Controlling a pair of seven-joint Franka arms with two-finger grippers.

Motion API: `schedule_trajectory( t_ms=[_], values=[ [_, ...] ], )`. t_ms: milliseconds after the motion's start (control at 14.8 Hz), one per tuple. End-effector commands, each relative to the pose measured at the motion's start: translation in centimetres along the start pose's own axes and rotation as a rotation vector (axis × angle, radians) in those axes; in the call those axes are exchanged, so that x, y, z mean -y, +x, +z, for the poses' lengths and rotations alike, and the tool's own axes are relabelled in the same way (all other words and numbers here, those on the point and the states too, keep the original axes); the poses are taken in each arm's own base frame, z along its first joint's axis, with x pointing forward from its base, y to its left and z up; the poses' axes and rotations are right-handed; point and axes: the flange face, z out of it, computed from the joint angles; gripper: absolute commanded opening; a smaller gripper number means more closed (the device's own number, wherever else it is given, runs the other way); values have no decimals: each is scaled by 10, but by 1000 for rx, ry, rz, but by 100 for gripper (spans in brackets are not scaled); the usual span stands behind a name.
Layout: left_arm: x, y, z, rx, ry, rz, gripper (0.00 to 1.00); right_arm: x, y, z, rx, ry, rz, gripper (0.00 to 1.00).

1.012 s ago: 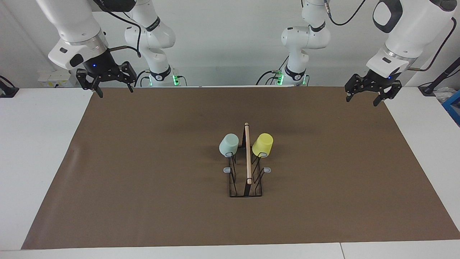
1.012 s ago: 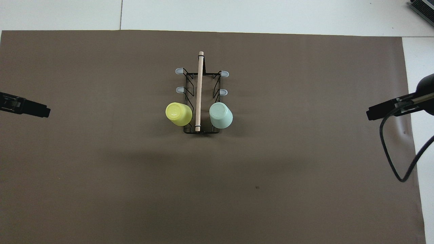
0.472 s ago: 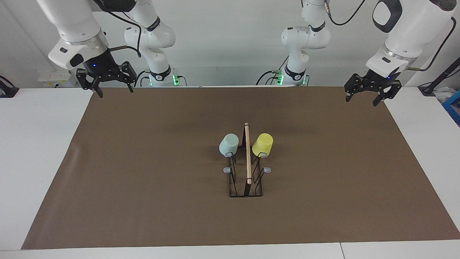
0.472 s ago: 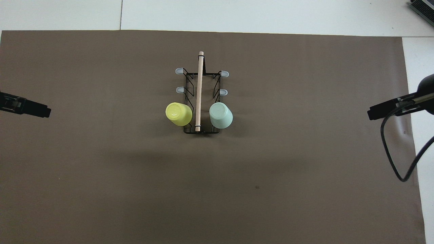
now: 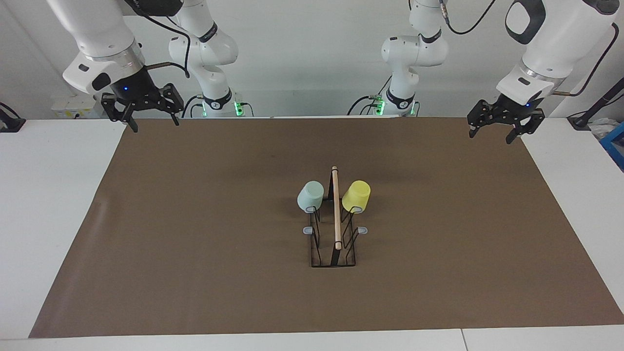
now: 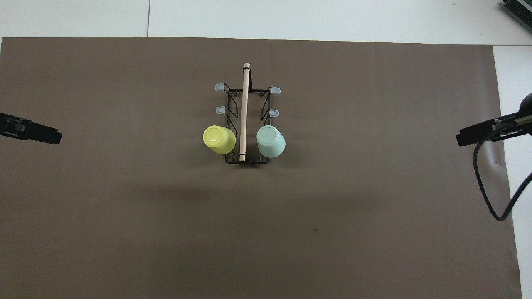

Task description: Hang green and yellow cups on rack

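The black wire rack (image 5: 333, 243) with its wooden rod stands mid-mat. The mint green cup (image 5: 310, 196) and yellow cup (image 5: 356, 196) hang upside down on its robot-end prongs, one each side.

A white table (image 5: 53, 204) carried a large rectangular sheet of dull brown paper (image 5: 204, 253) that covered most of its top, leaving bare white strips at both arms' ends and along the edge farthest from the robots. A seam between white panels (image 6: 149, 18) showed in that strip. One thing stood directly on the brown sheet: a black wire rack with a long wooden rod handle and grey-tipped prongs (image 5: 336, 243), placed about midway between the two ends, its rod running away from the robots. A small dark speck (image 6: 315, 229) marked the sheet nearer to the robots than the rack.
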Motion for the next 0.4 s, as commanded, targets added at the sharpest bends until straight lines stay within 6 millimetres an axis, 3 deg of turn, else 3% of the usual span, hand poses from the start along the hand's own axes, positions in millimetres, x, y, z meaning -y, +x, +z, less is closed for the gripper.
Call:
schedule_trajectory(
  t_ms=[0, 337],
  values=[
    [-3, -7, -2, 0, 13, -5, 100, -1, 0, -5, -14, -11, 5, 100],
    [-1, -7, -4, 2, 13, -11, 100, 0, -1, -7, -18, -10, 4, 100]
  ],
)
